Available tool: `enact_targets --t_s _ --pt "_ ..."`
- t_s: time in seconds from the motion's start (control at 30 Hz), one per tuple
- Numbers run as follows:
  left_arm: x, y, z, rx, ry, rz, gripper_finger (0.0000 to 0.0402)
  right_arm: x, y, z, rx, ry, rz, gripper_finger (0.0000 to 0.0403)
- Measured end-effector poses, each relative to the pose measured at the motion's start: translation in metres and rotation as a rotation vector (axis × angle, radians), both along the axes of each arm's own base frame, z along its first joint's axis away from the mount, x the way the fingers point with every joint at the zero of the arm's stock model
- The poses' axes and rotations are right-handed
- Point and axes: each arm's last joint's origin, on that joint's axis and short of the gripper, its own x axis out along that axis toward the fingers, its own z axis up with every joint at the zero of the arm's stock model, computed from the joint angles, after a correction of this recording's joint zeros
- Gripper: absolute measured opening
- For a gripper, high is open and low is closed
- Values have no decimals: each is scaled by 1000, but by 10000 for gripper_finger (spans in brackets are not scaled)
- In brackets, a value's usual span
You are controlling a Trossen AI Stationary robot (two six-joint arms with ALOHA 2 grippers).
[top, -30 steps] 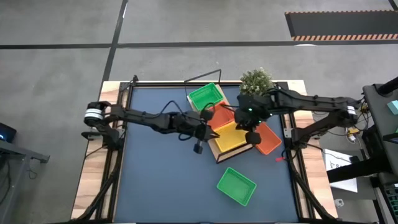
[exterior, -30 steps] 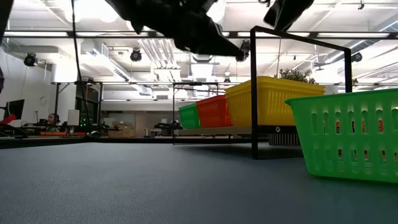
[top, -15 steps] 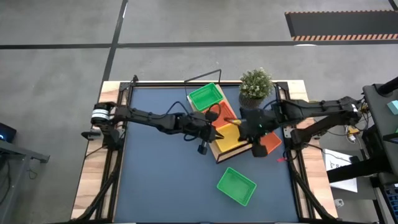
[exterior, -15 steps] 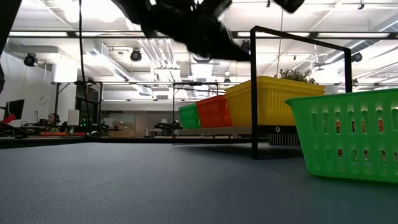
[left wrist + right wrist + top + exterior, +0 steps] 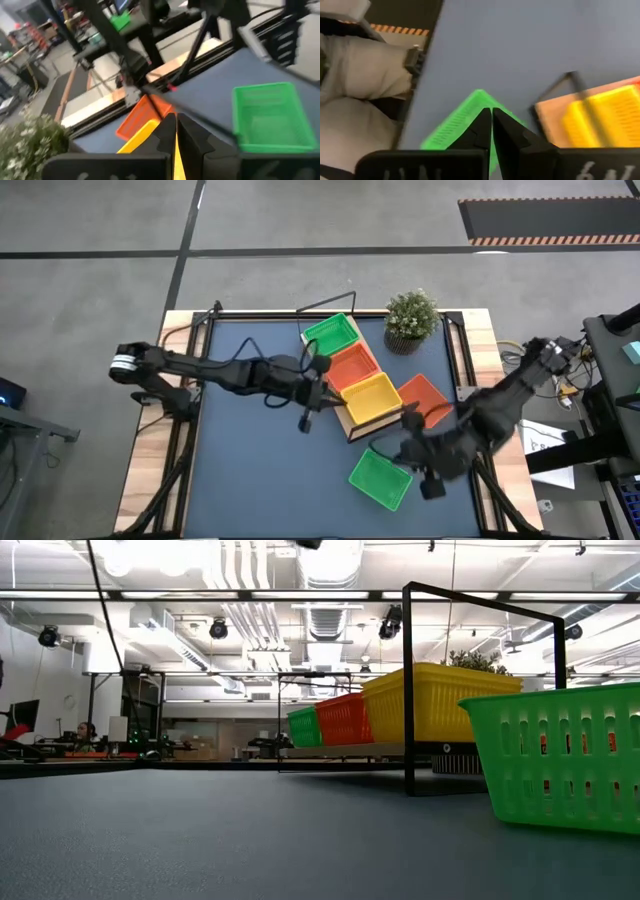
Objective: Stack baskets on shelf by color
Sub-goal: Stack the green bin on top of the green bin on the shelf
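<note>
Shelf: set slantwise on the table; a green, a red-orange and a yellow basket were carried in a row.
Loose green basket: lay apart from the shelf, unmoved.
Orange basket: lay beside the shelf, uncovered since before.
Right gripper: clenched, empty; was swung from over the shelf to beside the loose green basket.
Left gripper: clenched, empty; was drawn back slightly from the shelf.

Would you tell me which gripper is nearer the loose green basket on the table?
Right. The right gripper hangs just beside the loose green basket, while the left gripper sits farther off, by the shelf.
</note>
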Motion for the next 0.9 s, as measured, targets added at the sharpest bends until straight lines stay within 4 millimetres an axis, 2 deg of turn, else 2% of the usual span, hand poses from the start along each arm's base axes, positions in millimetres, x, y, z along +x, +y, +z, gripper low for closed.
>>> enact_targets --t_s 0.17,0.43,0.67,0.9 --pt "-19 -27 5 -6 -53 -82 0 5 42 -23 67 26 -50 9" --pt "-39 -74 -5 -21 -100 -212 0 27 88 -71 159 172 -135 25" --pt "-49 -101 -10 -25 -124 -174 0 43 108 -113 164 320 -263 101" --pt "-54 -114 -10 -25 -125 -196 0 51 113 -143 121 397 -368 162"
